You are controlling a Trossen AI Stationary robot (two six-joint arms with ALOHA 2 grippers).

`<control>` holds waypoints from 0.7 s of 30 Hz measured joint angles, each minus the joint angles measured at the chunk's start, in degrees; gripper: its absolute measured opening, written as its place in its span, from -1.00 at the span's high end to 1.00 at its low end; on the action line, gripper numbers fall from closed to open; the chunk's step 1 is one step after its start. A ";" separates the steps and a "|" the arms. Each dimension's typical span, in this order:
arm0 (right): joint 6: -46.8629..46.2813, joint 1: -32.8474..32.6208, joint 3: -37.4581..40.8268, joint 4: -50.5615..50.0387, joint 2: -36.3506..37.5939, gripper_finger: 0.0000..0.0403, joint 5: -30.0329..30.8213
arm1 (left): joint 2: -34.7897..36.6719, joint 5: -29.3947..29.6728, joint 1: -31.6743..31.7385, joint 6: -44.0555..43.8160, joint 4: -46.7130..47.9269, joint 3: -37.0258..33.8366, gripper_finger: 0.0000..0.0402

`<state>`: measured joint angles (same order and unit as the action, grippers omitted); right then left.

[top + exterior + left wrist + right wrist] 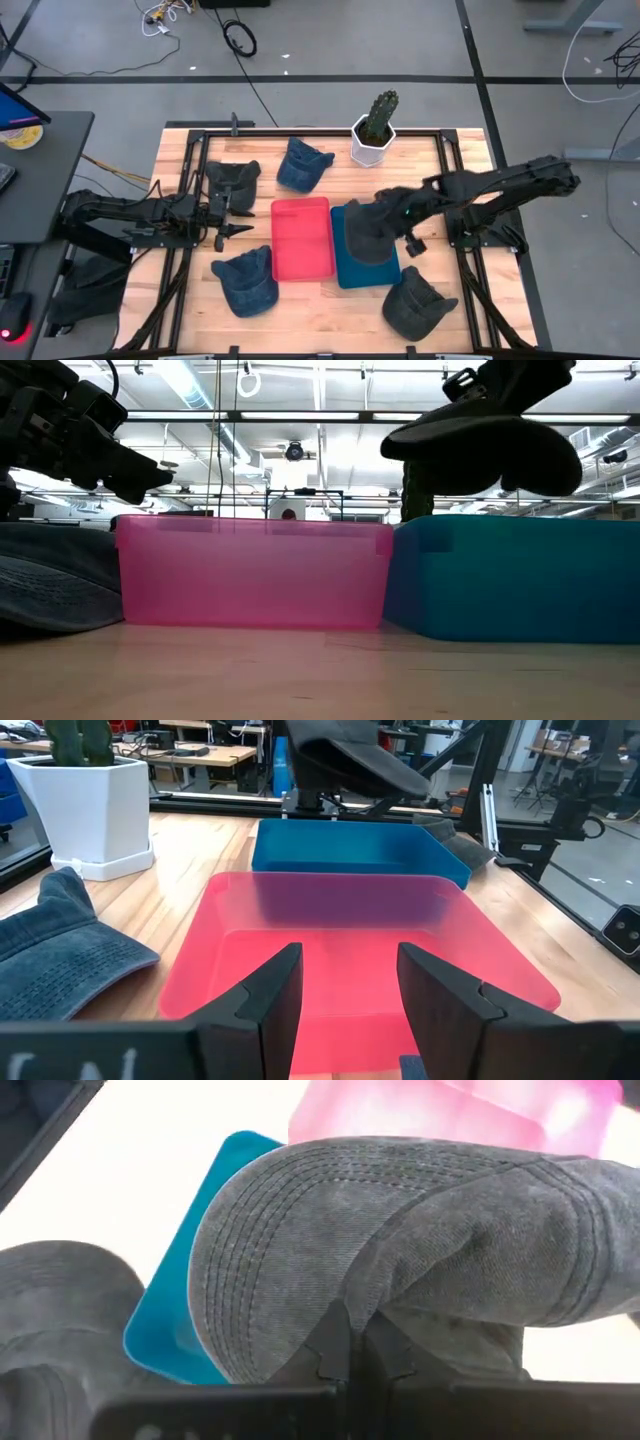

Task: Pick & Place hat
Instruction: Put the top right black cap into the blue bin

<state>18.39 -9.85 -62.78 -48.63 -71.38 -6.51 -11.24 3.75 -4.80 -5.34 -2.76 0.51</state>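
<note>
A dark grey cap (366, 230) hangs over the blue bin (350, 276), held by my right gripper (355, 1348), which is shut on it. In the low view the cap (485, 452) is above the bin's rim (520, 520). The red bin (302, 240) sits beside the blue one, on its left. My left gripper (350, 988) is open and level, near the table's left side, facing the red bin (350, 920) and touching nothing. My right gripper pinches the grey cap between its two fingers at a fold of cloth (362, 1302) where the stitched brim (270, 1230) meets the crown. It reaches in from the table's right, slanting downward. The cap is lifted clear and hangs over the blue bin (175, 1330).
Several more caps lie on the table: a dark one (232, 178) and a blue one (303, 163) at the far side, a blue one (247, 280) and a dark one (415, 305) at the near side. A cactus in a white pot (374, 140) stands behind the bins.
</note>
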 joint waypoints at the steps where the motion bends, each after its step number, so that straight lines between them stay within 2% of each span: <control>1: 0.28 -0.77 0.00 0.18 -0.96 1.00 0.05 | 0.00 0.00 0.00 0.00 0.00 0.00 0.15; 14: 1.87 -4.14 0.00 2.50 -13.07 1.00 0.02 | 0.01 -0.02 0.01 0.00 0.00 0.01 0.15; 21: 1.94 -4.28 0.00 3.76 -16.83 1.00 -0.08 | 0.02 0.00 0.02 -0.02 0.00 0.00 0.15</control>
<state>20.33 -14.13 -62.78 -44.87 -88.21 -6.58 -11.22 3.75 -4.78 -5.36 -2.76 0.51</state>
